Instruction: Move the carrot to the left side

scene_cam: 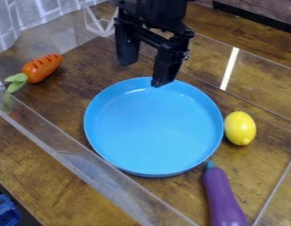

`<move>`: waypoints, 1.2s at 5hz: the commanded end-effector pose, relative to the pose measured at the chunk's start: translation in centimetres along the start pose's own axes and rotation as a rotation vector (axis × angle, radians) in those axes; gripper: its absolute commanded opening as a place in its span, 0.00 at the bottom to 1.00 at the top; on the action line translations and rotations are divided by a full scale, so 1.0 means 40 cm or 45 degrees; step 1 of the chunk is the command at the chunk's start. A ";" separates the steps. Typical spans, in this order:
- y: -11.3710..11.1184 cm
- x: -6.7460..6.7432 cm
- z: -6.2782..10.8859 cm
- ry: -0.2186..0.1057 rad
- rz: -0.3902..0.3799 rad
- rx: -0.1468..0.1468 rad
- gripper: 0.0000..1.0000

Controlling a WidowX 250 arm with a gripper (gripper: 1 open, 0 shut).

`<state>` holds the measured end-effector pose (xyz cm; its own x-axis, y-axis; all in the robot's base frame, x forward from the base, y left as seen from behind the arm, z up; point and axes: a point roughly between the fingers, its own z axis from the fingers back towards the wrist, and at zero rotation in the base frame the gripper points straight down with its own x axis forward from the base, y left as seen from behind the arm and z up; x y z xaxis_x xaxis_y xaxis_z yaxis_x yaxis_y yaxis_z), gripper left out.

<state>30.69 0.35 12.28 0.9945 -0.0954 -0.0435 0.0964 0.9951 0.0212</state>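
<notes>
The small orange carrot (40,68) with dark grooves and a green leafy top lies on the wooden table at the far left. My black gripper (145,64) hangs over the far rim of the blue plate (156,163), well to the right of the carrot. It points down with its two fingers (165,67) spread apart and nothing between them.
A yellow lemon (240,128) rests to the right of the plate. A long purple eggplant (222,196) lies at the plate's front right. A clear plastic wall (78,163) borders the work area along the front and left.
</notes>
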 end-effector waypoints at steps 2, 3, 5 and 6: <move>0.000 0.009 0.040 -0.073 -0.023 0.005 1.00; 0.003 0.007 0.045 -0.081 -0.026 0.003 1.00; 0.008 0.003 0.056 -0.095 -0.029 -0.001 1.00; 0.012 0.001 0.061 -0.102 -0.029 -0.003 1.00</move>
<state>30.62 0.28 12.24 0.9899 -0.1338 -0.0460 0.1344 0.9909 0.0087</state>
